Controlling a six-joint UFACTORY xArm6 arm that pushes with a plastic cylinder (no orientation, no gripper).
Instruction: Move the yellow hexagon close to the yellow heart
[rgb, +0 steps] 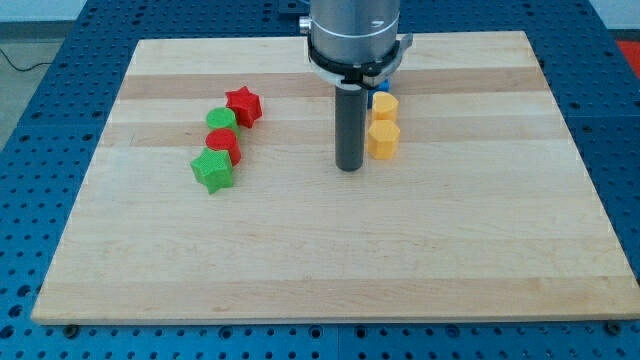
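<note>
A yellow hexagon (383, 140) lies on the wooden board (330, 260) right of centre. Another yellow block (385, 105), apparently the heart, sits just above it, nearly touching it. My tip (348, 168) rests on the board just to the left of the yellow hexagon and slightly below it, with a small gap between them. The arm's body hides part of the area above the yellow blocks.
A blue block (381, 88) peeks out above the yellow pair, partly hidden by the arm. On the view's left stand a red star (243, 105), a green round block (221, 120), a red block (222, 143) and a green star (212, 170), in a slanted row.
</note>
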